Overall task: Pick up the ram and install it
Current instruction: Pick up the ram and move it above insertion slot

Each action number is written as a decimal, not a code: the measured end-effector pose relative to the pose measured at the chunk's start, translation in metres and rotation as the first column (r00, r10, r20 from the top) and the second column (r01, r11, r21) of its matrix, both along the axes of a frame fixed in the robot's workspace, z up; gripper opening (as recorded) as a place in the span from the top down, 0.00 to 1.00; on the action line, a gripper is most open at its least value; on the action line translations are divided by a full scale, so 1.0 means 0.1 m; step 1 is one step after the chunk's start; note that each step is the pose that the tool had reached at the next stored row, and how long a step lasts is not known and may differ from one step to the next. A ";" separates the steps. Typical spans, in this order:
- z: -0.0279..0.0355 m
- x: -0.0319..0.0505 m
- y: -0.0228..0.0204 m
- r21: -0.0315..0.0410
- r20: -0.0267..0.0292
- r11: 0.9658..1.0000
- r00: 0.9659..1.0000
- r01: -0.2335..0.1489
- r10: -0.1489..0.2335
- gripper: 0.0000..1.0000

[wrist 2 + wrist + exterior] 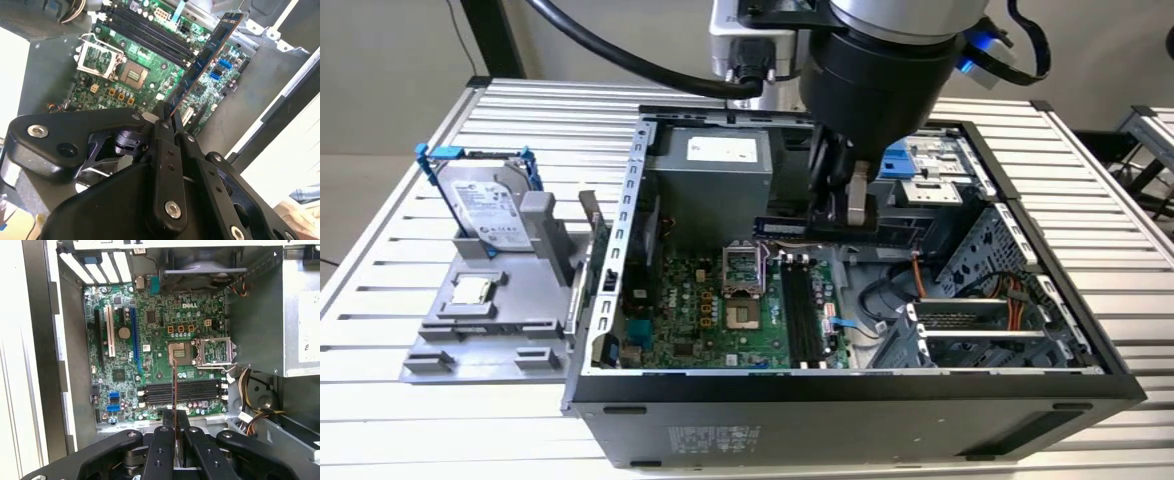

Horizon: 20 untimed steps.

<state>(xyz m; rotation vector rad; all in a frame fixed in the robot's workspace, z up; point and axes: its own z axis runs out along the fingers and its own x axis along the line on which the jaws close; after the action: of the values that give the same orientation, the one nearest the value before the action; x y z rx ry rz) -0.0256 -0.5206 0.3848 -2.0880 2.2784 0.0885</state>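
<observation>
Closest in the second wrist view, the gripper (164, 112) has its black fingers (166, 160) clenched on the middle of the ram (206, 52), which juts out over the motherboard (155, 67) and its memory slots (150, 32). In the exterior view the ram hangs inside the open computer case (854, 400), above the slots. Farther off, at nine o'clock from the case, stands the hard drive (487, 205).

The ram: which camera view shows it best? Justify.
The second wrist view: the ram shows its flat side, held in the gripper. The first wrist view shows it edge-on; the exterior view, partly behind the gripper.
</observation>
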 end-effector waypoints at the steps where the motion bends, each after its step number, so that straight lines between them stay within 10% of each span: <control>1: 0.001 0.027 0.002 -0.001 0.000 1.000 1.000 0.000 0.000 1.00; 11: 0.000 0.164 0.012 -0.003 -0.001 1.000 1.000 0.001 -0.001 1.00; 20: 0.000 0.187 0.335 -0.006 -0.001 1.000 1.000 0.001 -0.001 1.00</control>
<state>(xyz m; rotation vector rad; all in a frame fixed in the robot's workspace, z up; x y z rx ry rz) -0.0070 -0.4871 0.3848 -2.0902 2.2836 0.0830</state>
